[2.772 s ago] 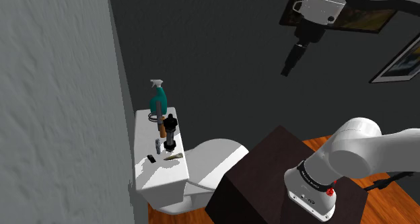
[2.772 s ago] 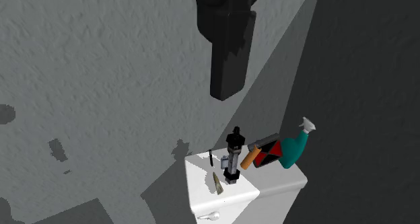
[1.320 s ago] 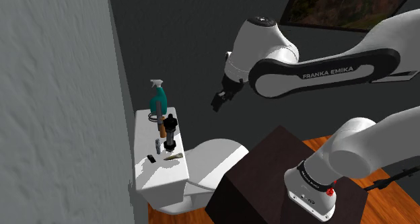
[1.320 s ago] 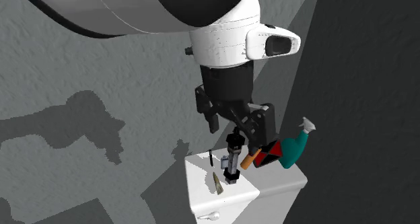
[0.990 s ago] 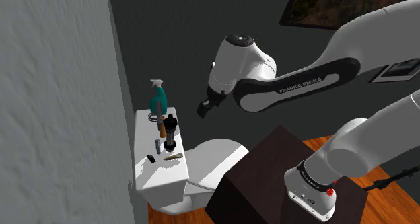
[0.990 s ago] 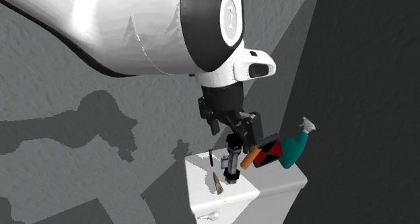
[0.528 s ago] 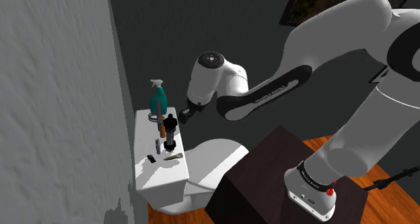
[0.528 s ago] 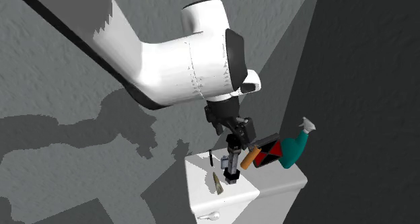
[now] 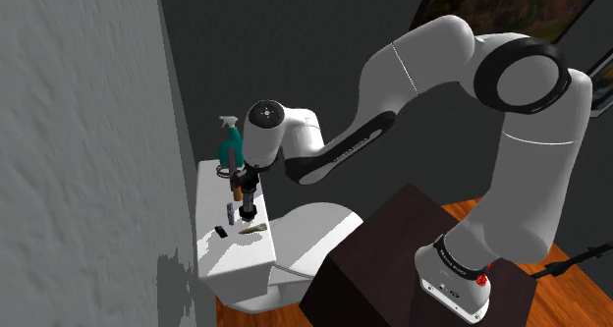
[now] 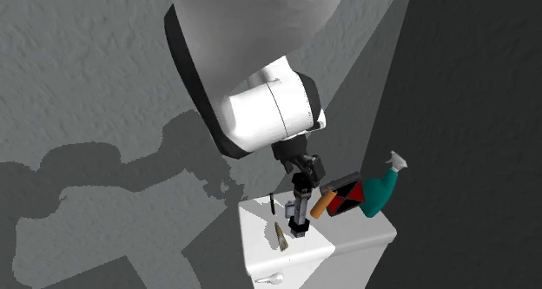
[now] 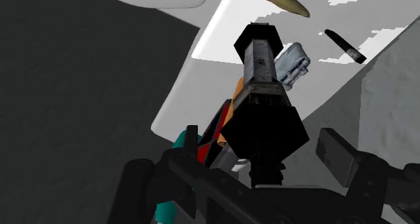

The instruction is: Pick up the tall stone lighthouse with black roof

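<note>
The lighthouse stands upright on the white toilet tank lid. It has a grey stone shaft and a black roof, with a black base below. In the second exterior view the lighthouse rises near the middle of the lid. My gripper hangs just above its top, pointing down. In the wrist view the gripper is open, and the fingers stand on either side of the roof without touching it.
A teal spray bottle and a red-and-black item with an orange handle stand just behind the lighthouse. A small grey object, a tan pointed piece and a thin black stick lie beside it. A wall adjoins the tank.
The arm has swung down from high in the shoulder view's upper right to the tank. The gripper now hovers straight over the lighthouse. Nothing on the lid has moved.
</note>
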Motion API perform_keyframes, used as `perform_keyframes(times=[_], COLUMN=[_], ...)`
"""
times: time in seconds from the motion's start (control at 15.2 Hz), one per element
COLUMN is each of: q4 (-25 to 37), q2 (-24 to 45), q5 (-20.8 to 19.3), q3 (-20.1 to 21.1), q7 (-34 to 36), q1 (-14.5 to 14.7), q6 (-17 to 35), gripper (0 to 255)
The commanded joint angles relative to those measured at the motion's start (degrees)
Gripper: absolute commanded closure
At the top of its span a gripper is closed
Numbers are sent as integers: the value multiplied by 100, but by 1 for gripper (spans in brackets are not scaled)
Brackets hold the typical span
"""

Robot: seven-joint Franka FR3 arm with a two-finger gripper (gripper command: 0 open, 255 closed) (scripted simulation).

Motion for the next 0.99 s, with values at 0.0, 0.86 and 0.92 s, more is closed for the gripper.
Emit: perform_keyframes(times=[0.0,0.86,0.92], q4=[181,276,279], q2=[231,622,625], q5=[-177,-534,-534], q3=[-107,-335,-336], q7=[165,491,493], q1=[132,305,307], q6=[13,249,248], gripper=[0,255,255])
